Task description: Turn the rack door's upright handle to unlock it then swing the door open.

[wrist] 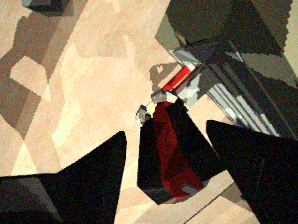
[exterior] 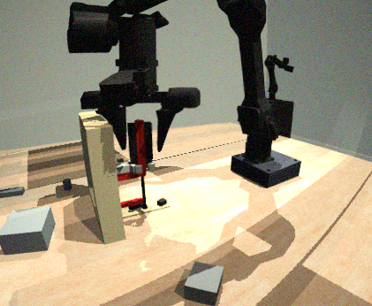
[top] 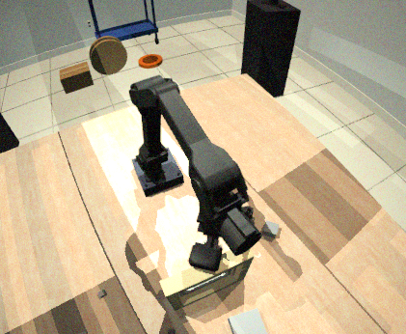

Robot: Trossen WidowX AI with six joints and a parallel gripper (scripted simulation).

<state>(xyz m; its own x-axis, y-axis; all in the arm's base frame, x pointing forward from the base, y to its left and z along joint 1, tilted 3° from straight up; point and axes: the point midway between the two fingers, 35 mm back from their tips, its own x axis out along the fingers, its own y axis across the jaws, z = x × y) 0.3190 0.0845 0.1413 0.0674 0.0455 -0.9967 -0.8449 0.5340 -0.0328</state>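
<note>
The handle [exterior: 140,141] [wrist: 167,155] is upright, red and black, with grey clamps at its lower part. My gripper [exterior: 142,149] [wrist: 165,131] is open, with one finger on each side of the handle and a gap to it on both sides. The pale yellow rack frame [top: 171,289] [exterior: 112,195] stands upright beside the left finger in the exterior view. Red bars [exterior: 132,202] [wrist: 179,78] reach out from its side, joined by a thin dark rod. Grey slats [wrist: 240,102] show in the wrist view. The door's exact angle and the handle's turn are hard to tell.
A large grey block [exterior: 26,230] [top: 247,322] lies to the left of the frame in the exterior view. Another grey block [exterior: 204,283] is near the front of the exterior view. A dark cylinder [exterior: 67,185], a flat grey piece [exterior: 11,192] and a small black block [exterior: 161,202] lie on the table.
</note>
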